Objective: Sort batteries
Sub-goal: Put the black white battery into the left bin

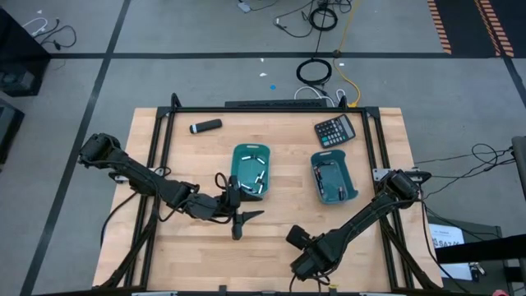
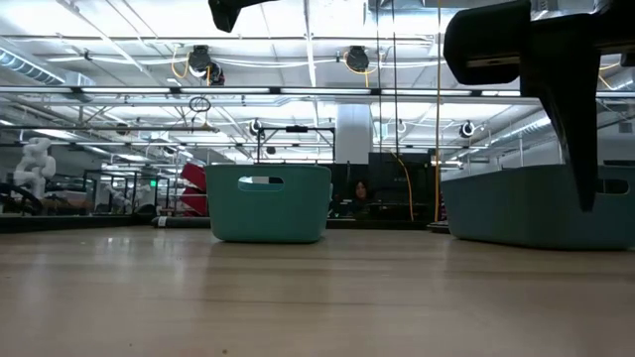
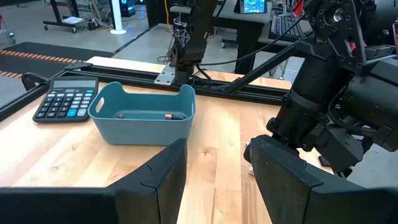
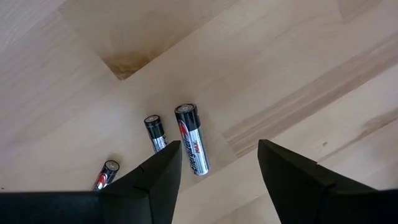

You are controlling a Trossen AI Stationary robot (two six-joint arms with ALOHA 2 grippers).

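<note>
Three batteries lie flat on the wood in the right wrist view: a larger silver-and-dark cell (image 4: 191,140), a thinner one (image 4: 157,133) beside it, and a third (image 4: 106,173) partly behind a finger. My right gripper (image 4: 217,171) hangs open above them, pointing down, near the table's near edge (image 1: 302,265). My left gripper (image 1: 249,224) is open and holds nothing, just near of the left teal bin (image 1: 251,168). Small cells lie in that bin and in the right teal bin (image 1: 334,178). A few cells show inside the right bin (image 3: 143,118).
A dark calculator (image 1: 335,130) lies at the far right, beyond the right bin. A black cylinder with a white tip (image 1: 205,126) lies at the far left. A black frame rail (image 1: 271,109) runs along the far edge. Bare wood lies between the two grippers.
</note>
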